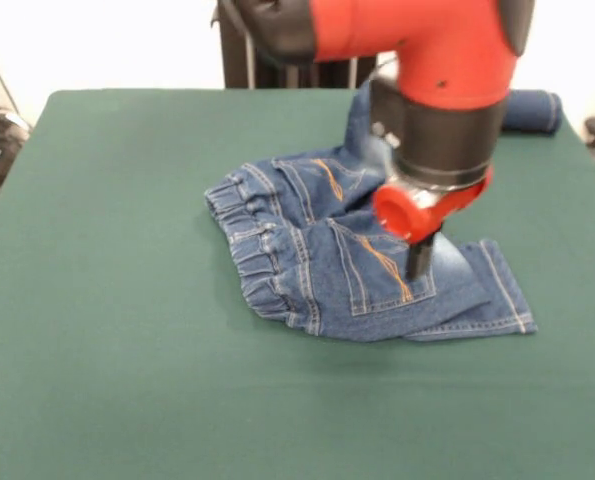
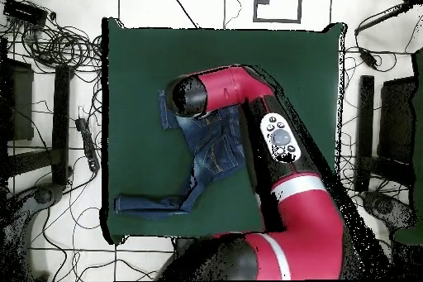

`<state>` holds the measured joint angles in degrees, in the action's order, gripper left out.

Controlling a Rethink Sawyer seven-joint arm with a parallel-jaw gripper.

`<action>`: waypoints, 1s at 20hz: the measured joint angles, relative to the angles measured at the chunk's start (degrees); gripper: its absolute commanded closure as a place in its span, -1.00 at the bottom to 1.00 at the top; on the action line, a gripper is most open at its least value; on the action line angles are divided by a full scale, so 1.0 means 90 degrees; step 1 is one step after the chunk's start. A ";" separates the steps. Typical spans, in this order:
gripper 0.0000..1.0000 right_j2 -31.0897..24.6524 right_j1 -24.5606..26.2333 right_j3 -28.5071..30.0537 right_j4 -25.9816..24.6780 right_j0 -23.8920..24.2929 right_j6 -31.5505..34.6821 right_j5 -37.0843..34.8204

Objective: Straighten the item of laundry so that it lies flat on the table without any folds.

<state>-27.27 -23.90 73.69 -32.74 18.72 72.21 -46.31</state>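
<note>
— Trouble from here? The gripper [image 1: 420, 262] is down on the jeans [image 1: 347, 270] near a back pocket [image 1: 382, 265]; if it drags with only the top layer caught, I judge the cloth could bunch up instead of spreading.

— Is it pinching the denim, or spread?

— I cannot tell; only a dark tip shows under the red wrist, and from overhead the arm [image 2: 248, 97] hides it.

— Where do the jeans sit?

— Near the middle of the green table [image 1: 127, 350] in the front view, waistband toward the picture's left. Overhead, one leg [image 2: 153, 204] runs off toward a table corner.

— How do they look?

— Crumpled. Blue denim, orange stitching, gathered elastic waist, a faded patch, legs folded over each other. Far from flat.
</note>
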 measured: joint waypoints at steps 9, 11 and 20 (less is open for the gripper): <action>1.00 -0.0194 0.0317 0.0014 -0.0337 0.0664 -0.0332 0.0001; 1.00 -0.0246 0.0290 0.0095 -0.0402 0.0842 -0.0415 0.0003; 1.00 -0.0300 0.0232 0.0431 -0.0579 0.1495 -0.0515 0.0115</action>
<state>-29.97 -21.82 77.57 -37.95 32.18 67.57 -45.28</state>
